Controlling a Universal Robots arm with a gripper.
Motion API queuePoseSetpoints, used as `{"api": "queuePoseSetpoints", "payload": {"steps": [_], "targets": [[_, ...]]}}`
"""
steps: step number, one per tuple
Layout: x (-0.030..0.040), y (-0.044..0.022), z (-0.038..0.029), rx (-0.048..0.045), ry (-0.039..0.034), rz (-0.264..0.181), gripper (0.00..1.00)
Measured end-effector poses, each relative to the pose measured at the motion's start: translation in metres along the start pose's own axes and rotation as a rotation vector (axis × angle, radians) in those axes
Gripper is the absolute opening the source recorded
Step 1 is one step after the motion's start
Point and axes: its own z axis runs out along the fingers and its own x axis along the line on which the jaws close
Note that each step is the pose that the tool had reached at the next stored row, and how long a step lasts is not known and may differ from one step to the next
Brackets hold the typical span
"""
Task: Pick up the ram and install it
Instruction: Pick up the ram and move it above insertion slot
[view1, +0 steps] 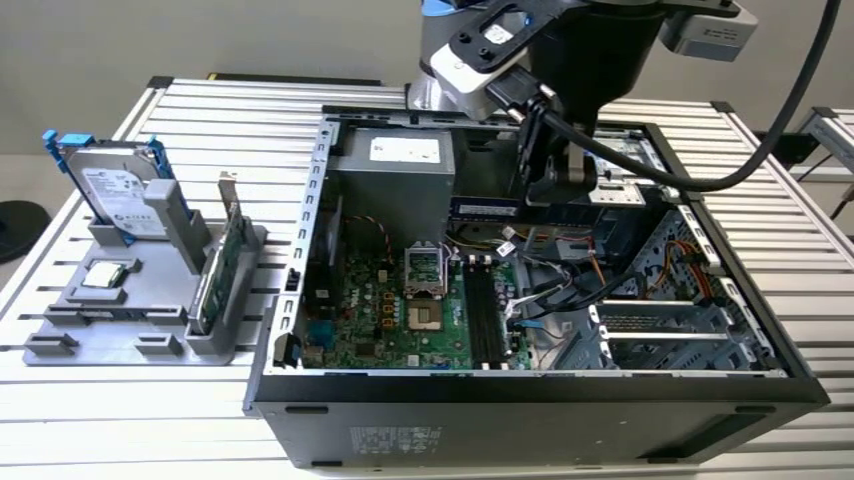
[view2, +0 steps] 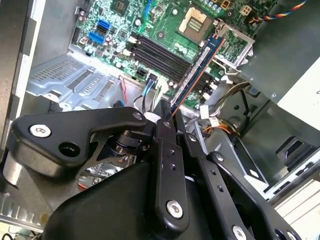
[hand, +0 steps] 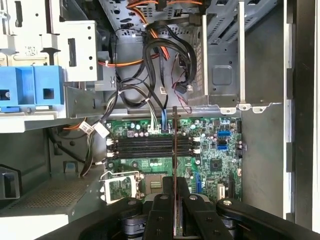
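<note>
Ram (view1: 487, 208) is clamped near its middle in my gripper (view1: 554, 192), up over the open case (view1: 534, 400). In the exterior view it sits at 12 o'clock from the memory slots (view1: 483, 315), not touching the board, and it looks turned across their line.

Risks as I see them:
- Even a grip near the middle could let the stick pivot under seating force.
- A skewed entry could jam the notch.
- The loose cables (view1: 567, 280) at 3 o'clock of the slots could snag.
</note>
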Motion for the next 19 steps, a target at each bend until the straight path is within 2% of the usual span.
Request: {"api": "queuePoseSetpoints", "payload": {"steps": [12,15,19], "targets": [[0.0024,0.0005,-0.0001,0.0000,0.0000,0.000,0.00],[0.0063,0.0002,-0.0003,0.0000,0.0000,0.000,0.00],[0.0155,-0.0004,-0.0007,0.0000,-0.0001,0.000,0.00]]}}
